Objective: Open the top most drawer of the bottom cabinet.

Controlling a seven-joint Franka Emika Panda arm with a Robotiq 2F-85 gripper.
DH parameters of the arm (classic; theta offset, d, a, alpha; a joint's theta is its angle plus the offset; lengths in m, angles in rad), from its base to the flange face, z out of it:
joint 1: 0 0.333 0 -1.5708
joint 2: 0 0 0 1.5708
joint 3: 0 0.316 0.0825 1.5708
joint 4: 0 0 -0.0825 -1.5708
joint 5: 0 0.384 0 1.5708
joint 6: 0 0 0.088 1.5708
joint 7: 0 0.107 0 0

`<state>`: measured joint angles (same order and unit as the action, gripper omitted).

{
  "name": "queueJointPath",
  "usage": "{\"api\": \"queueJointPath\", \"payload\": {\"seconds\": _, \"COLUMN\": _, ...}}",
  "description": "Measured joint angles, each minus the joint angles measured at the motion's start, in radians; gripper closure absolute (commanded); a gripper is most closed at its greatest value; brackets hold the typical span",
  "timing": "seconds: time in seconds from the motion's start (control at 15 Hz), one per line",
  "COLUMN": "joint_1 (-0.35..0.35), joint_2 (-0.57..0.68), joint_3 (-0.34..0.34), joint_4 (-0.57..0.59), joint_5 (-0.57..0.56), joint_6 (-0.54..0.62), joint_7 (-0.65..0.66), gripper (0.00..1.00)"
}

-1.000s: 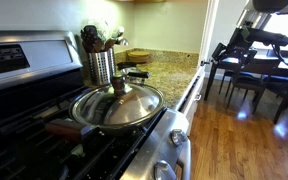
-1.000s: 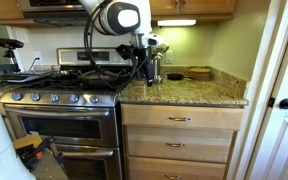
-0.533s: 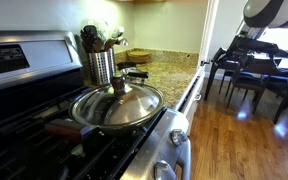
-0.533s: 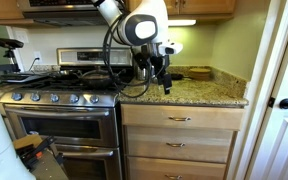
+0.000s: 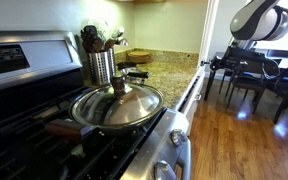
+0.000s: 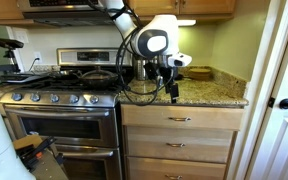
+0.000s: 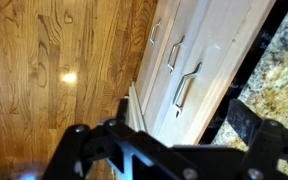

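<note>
Claw (image 6: 171,90), jaws spread wide, hangs at the granite table (image 6: 219,94) edge; top most drawer (image 6: 149,117) sits shut directly beneath that table. Likely rigid and weighty, best pulled by its bar handle (image 6: 180,119).

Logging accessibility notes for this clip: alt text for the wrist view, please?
Looking down past the open end effector at the bottom cabinet, three handled drawer fronts shut, the top most drawer nearest the camera. Wood floor lies left, granite countertop right.
</note>
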<state>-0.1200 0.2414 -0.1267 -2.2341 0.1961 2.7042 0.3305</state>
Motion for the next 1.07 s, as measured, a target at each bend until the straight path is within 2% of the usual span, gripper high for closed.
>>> {"api": "queueJointPath", "payload": {"seconds": 0.27, "joint_1": 0.002, "joint_2": 0.009, "joint_3": 0.000, "joint_4": 0.003, "joint_5": 0.000, "joint_6": 0.000, "joint_7": 0.001, "gripper": 0.00}}
{"api": "queueJointPath", "payload": {"seconds": 0.47, "joint_1": 0.007, "joint_2": 0.063, "joint_3": 0.001, "joint_4": 0.024, "joint_5": -0.001, "joint_6": 0.000, "joint_7": 0.001, "gripper": 0.00}}
{"api": "queueJointPath", "payload": {"seconds": 1.07, "joint_1": 0.011, "joint_2": 0.249, "joint_3": 0.033, "joint_4": 0.173, "joint_5": 0.068, "joint_6": 0.046, "joint_7": -0.002, "gripper": 0.00}}
